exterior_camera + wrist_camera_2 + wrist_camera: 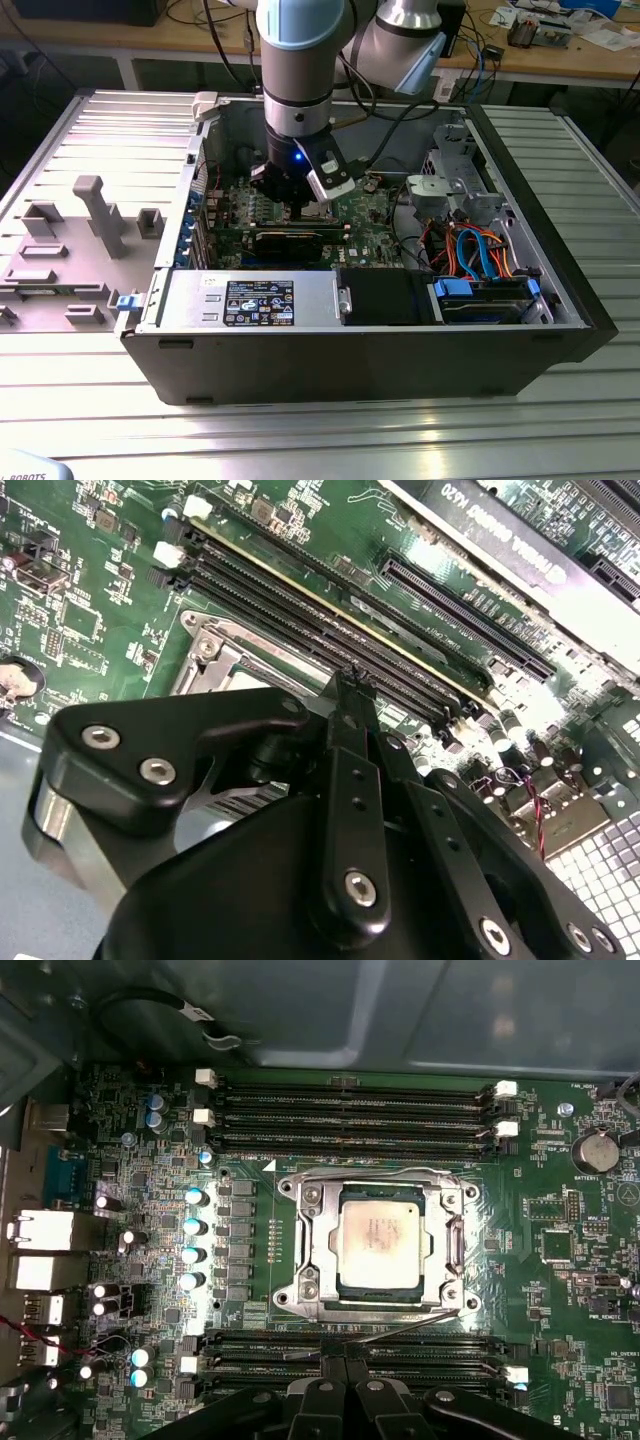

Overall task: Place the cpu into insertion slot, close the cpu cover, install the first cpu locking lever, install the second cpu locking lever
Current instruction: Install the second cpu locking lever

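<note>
The first wrist view looks down on the green circuit board (120,1290) inside the computer case. The cpu (383,1242), a small flat square chip with a silver-grey metal top, lies flat in the insertion slot (322,1285), the square dark socket with a silvery metal rim. The cpu cover (448,1205), a thin silvery metal frame plate with a square window, lies shut around the chip. A thin silver wire lever (395,1332) runs slanted along the side of the socket nearest the tool. The black tool (343,1365) sits just beside that side, over the long black memory slots (350,1352). Its two fingers are pressed together, and I cannot tell if anything thin is pinched between them.

In the second wrist view the tool's tip (352,680) points down at the memory slots, right next to the socket's silvery rim (215,650).

In the exterior view the grey and blue robot arm (298,70) reaches down into the open black computer case (360,365), which sits on the ribbed metal bench (320,430).
</note>
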Available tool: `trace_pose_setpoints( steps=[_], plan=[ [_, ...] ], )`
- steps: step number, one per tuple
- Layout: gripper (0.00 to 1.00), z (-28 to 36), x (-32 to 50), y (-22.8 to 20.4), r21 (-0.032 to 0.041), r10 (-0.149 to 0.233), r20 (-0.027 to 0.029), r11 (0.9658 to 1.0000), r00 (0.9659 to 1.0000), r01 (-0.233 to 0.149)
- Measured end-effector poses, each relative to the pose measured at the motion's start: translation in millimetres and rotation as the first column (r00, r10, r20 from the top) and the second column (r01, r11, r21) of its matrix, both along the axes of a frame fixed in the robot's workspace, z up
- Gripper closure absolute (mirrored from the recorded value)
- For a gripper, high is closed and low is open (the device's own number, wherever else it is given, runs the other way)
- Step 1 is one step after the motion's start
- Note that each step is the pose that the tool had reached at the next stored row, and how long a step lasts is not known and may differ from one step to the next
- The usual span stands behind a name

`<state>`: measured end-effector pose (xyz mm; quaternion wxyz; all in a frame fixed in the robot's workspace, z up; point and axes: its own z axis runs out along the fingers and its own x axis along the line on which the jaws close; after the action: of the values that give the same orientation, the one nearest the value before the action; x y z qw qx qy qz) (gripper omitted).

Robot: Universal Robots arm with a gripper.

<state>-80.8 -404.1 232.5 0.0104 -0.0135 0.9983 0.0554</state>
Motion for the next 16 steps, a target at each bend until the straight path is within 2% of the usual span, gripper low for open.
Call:
trace_pose_setpoints(
  steps=[5, 7, 9, 10, 11, 12, 15, 16],
  plan=[
    [0.89, -0.9, -0.4, 0.0, 0.0004, 0.0, 0.0004, 1.0, 1.0, 0.0],
    [0.89, -1.6, -1.1, -0.4, 0.0033, 0.0, 0.0, 1.0, 1.0, 0.0],
    [0.89, -3.9, -2.4, -3.5, 0.0132, 0.0, -0.0006, 0.9999, 1.0, 0.0],
    [0.89, -4.6, -2.9, -3.7, 0.0191, 0.001, -0.0007, 0.9998, 1.0, -0.001],
    [0.89, -5.1, -4.4, -3.8, 0.0313, 0.003, -0.0007, 0.9995, 1.0, -0.003],
    [0.89, -6.5, -7.6, -4.0, 0.0473, 0.009, -0.0008, 0.9988, 1.0, -0.009],
    [0.89, -14.3, -8.6, -5.7, 0.0502, 0.015, -0.0044, 0.9986, 0.9999, -0.014],
    [0.89, -15.5, -8.9, -7.2, 0.0562, 0.016, -0.0057, 0.9983, 0.9999, -0.016]
  ],
)
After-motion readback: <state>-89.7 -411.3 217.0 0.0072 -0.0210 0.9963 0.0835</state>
